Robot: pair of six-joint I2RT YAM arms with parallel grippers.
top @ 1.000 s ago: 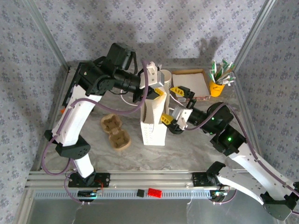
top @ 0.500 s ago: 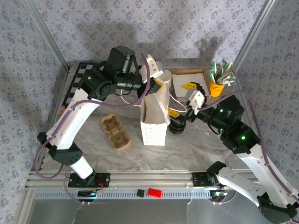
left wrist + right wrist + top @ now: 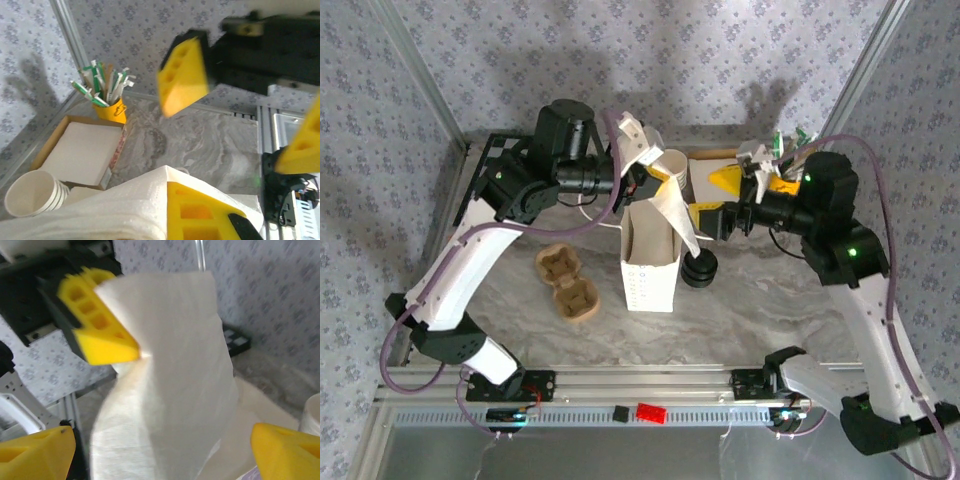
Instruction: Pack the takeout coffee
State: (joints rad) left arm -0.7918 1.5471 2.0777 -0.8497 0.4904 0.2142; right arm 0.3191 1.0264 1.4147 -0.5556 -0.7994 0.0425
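- takeout coffee [image 3: 700, 270]: stands upright on the counter [image 3: 770, 300], just right of the white paper bag [image 3: 650, 265], outside it; close to the bag's side wall, contact impossible to tell; dark all over from above, too small to separate lid from cup.
- white paper bag: stands upright mid-counter, mouth up.
- left pincer [image 3: 645, 185]: pressed together on a separate piece of white paper, pinched between the yellow fingers [image 3: 97, 330]; reaches in from the far left above the bag.
- right pincer [image 3: 715, 198]: spread wide, nothing between the fingers; hangs in the air right of the bag's top, above and behind the coffee, touching neither.
- stack of white cups [image 3: 672, 165]: lidless, behind the bag near the far wall.
- cardboard box [image 3: 82, 150]: flat, white contents, right of the cup stack.
- yellow cup [image 3: 107, 107]: holds green-and-white wrapped sticks, far right corner beside the box.
- brown pulp carrier [image 3: 567, 283]: lies on the counter left of the bag, well apart from the coffee.
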